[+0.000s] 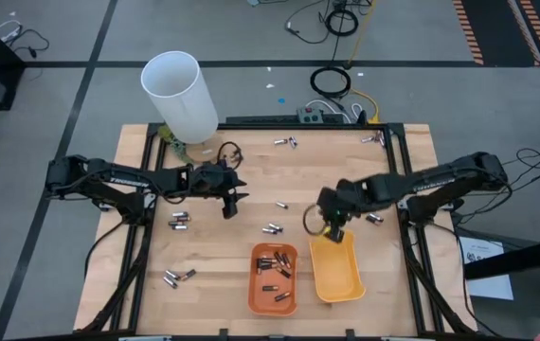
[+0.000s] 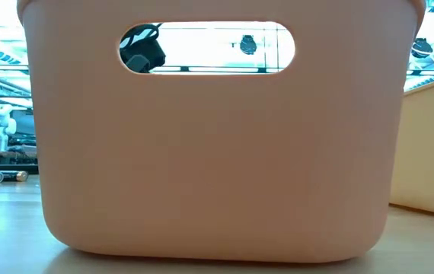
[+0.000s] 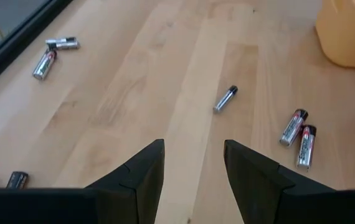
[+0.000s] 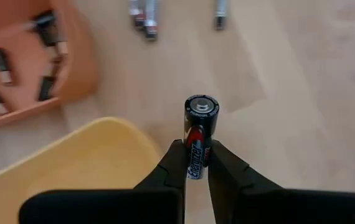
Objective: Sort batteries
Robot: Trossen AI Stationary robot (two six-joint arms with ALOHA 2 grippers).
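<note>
I am gripping one small cylindrical battery, black and red with a silvery end cap [image 4: 199,134], in my right tool [image 4: 196,163], its two dark fingers clenched on the cell's lower half so that the cell is sticking out past the fingertips. That tool [image 1: 333,227] is hovering at the far rim of the yellow plastic tray [image 1: 338,275], just beside the orange plastic tray [image 1: 272,279], which is already carrying several small dark cells [image 1: 275,266]. My left tool [image 3: 193,171] is standing released, its fingers spread apart over bare wood of the pale wooden bench [image 3: 134,93], left of the bench's middle [image 1: 231,201]. Loose cells are lying scattered on the bench: a single silvery one [image 3: 225,99] ahead of the left tool, a red-and-black pair [image 3: 299,132] near it, and more near the far edge [image 1: 285,142]. A tall white plastic tube [image 1: 180,95] is standing at the far left corner of the bench.
</note>
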